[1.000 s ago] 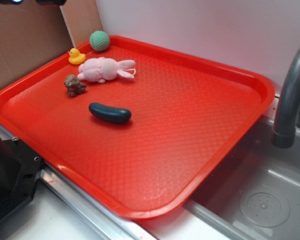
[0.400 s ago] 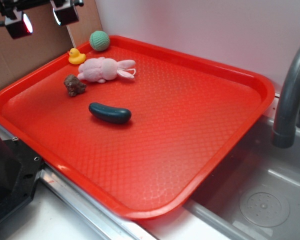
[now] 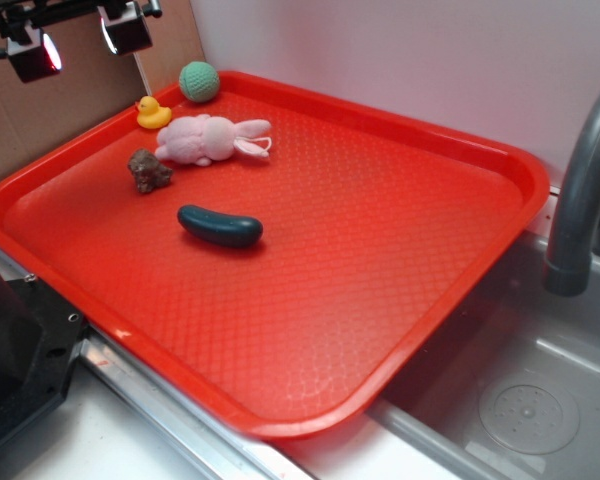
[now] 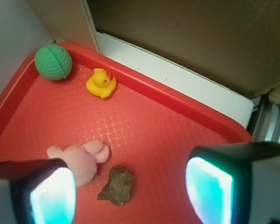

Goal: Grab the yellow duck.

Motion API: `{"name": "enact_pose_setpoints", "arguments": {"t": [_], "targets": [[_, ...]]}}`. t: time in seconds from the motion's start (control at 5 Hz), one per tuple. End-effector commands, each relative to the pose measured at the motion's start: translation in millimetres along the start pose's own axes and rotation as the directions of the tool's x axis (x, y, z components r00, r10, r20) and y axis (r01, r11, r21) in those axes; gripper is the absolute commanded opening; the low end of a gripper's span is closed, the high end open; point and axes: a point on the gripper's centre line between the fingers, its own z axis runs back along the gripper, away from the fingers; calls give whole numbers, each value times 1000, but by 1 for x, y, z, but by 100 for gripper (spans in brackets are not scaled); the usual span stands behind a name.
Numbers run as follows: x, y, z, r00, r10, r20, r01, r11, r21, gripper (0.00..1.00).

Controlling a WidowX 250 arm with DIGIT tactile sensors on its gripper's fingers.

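The claw (image 3: 80, 45) hung open and empty above the far left corner of the red tray (image 3: 400, 300), its two fingers (image 4: 214, 184) set wide apart. In the wrist view a brown rock (image 4: 115, 185) lay on the tray between the fingers, with the pink plush bunny (image 4: 81, 161) just beside it and partly hidden by one finger. Beyond these sat the yellow duck (image 4: 101, 83), upright near the tray's rim, apart from the bunny and with open tray between it and the claw. The green knitted ball (image 4: 53, 61) rested in the corner near the duck. Nearer the middle of the tray lay a dark green pickle-shaped piece (image 3: 220, 226). A brown board (image 4: 186, 42) stood behind the tray, and a grey sink (image 3: 520, 400) with a grey faucet (image 3: 580, 190) lay to its right.
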Motion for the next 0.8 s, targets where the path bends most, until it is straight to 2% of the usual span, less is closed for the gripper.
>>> {"name": "enact_pose_setpoints", "arguments": {"t": [0.0,0.2,0.4,0.6], "targets": [[17,-1,-15,991,118,61,-115,992,-52,100],[26,-19,-44,983,146,110,-144,989,-26,100],[32,-19,-58,978,157,141,-150,987,-57,100],[48,-12,-77,965,224,137,-218,974,-55,100]]}}
